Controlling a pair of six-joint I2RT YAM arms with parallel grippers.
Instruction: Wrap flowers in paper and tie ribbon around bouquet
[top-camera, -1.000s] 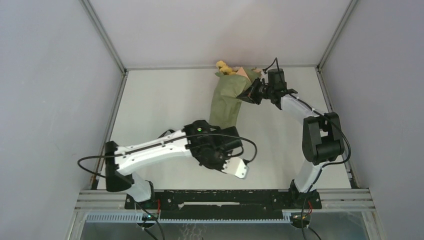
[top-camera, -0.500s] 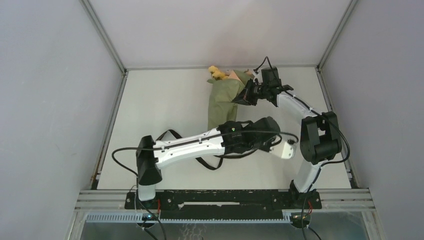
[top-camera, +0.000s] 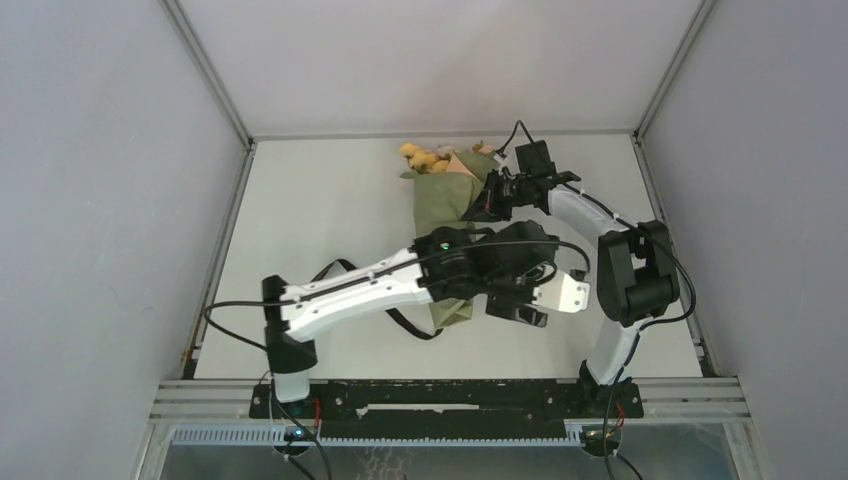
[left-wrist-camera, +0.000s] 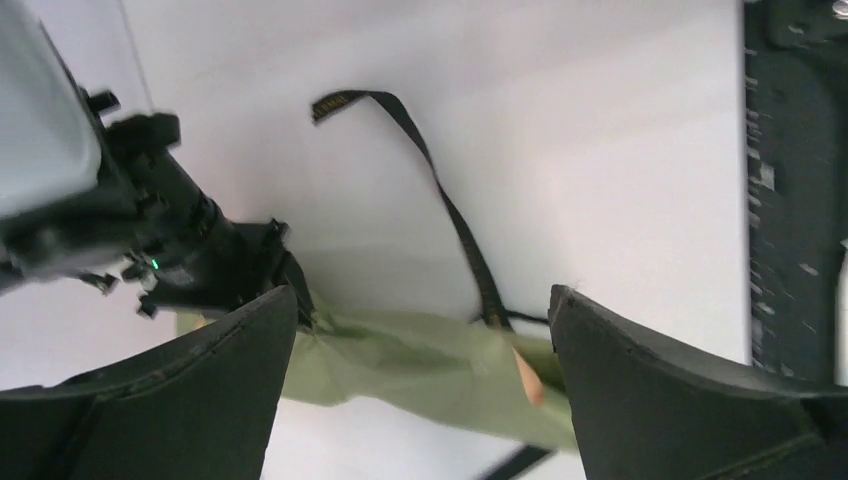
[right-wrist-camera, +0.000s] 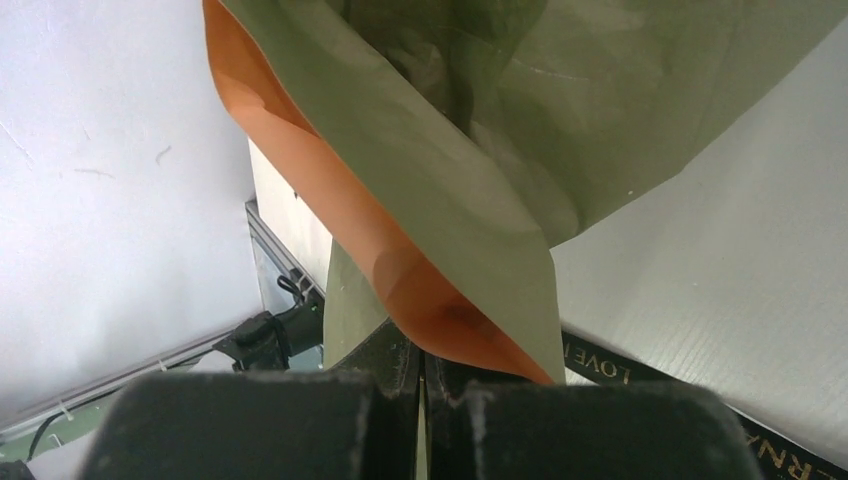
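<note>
Pinching flimsy paper (right-wrist-camera: 480, 150) in my right claw (right-wrist-camera: 422, 375), I'd take the limp ribbon (left-wrist-camera: 455, 215) mid-strand with my gaping left claw (left-wrist-camera: 420, 300).

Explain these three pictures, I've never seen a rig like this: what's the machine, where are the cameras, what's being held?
Two robot arms stand at the edge of a table. One picture looks down from above; the other two come from cameras on the wrists. On it lies a bouquet: flowers in olive paper with orange lining, plus a black ribbon trailing beside it. The right gripper is shut on the paper's edge. The left gripper hangs open over the narrow end.
</note>
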